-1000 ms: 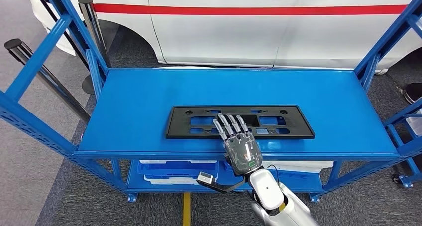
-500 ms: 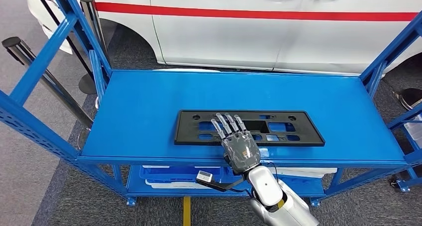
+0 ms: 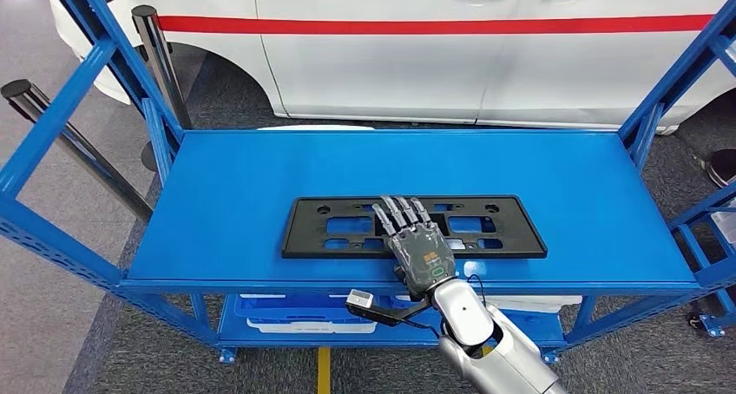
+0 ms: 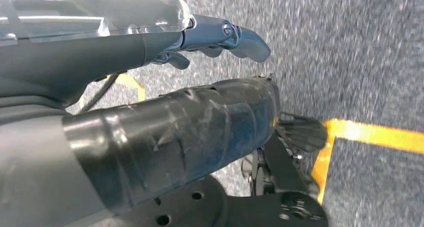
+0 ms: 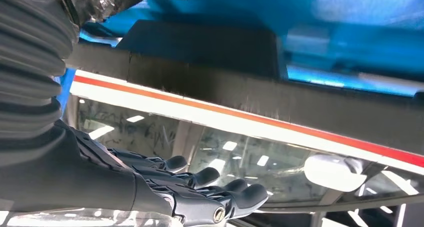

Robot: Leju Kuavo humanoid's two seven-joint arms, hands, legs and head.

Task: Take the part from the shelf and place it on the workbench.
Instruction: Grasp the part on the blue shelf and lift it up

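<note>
The part (image 3: 304,236) is a long black flat frame with cut-outs, lying flat on the top of the blue shelf (image 3: 234,177), near its front edge. My right hand (image 3: 418,246) reaches in from below over the part's middle, with its fingers (image 3: 401,212) stretched straight across it and apart. In the right wrist view those fingers (image 5: 200,179) stay extended next to the dark part (image 5: 210,47) and hold nothing. My left hand (image 4: 210,37) hangs above grey carpet with its fingers nearly straight, holding nothing.
A white car (image 3: 391,55) with a red stripe stands close behind the shelf. Blue uprights (image 3: 104,38) frame both ends of the shelf. Black posts (image 3: 161,55) stand at the back left. Blue and white trays (image 3: 295,311) lie on the lower level. A yellow line (image 3: 325,372) marks the floor.
The whole picture has shifted slightly, so the camera has moved. My right hand's fingers now reach a little farther across the part, almost to its far edge.
</note>
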